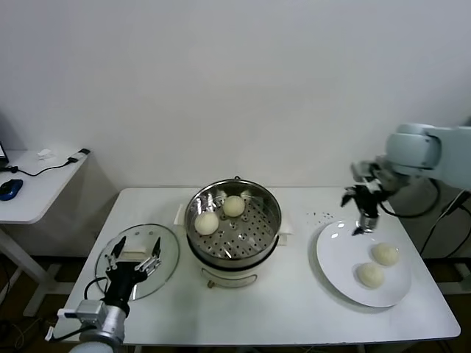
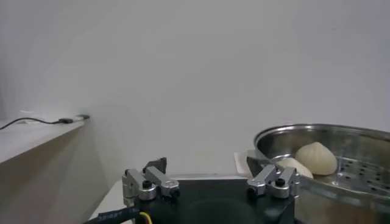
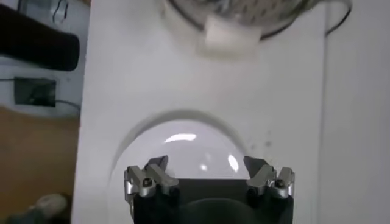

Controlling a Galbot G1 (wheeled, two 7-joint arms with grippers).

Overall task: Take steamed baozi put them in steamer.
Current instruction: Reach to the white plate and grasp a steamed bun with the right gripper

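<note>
The steamer (image 1: 274, 220) stands mid-table with two baozi (image 1: 207, 223) (image 1: 233, 206) on its perforated tray. Two more baozi (image 1: 384, 254) (image 1: 370, 275) lie on the white plate (image 1: 338, 254) at the right. My right gripper (image 1: 362, 226) hangs open and empty over the plate's far edge, short of the buns. In the right wrist view the gripper (image 3: 206, 164) looks down on bare plate (image 3: 183, 143), with the steamer's handle (image 3: 228, 33) beyond. My left gripper (image 1: 137, 246) rests open over the glass lid (image 1: 168, 250). In the left wrist view the gripper (image 2: 207, 167) faces the bare wall, with the steamer (image 2: 341, 137) and two baozi (image 2: 315, 158) off to the right.
A white side table (image 1: 33, 191) with a cable and a blue mouse stands at the far left. Dark specks (image 1: 318, 215) dot the table between steamer and plate. The wall lies close behind the table.
</note>
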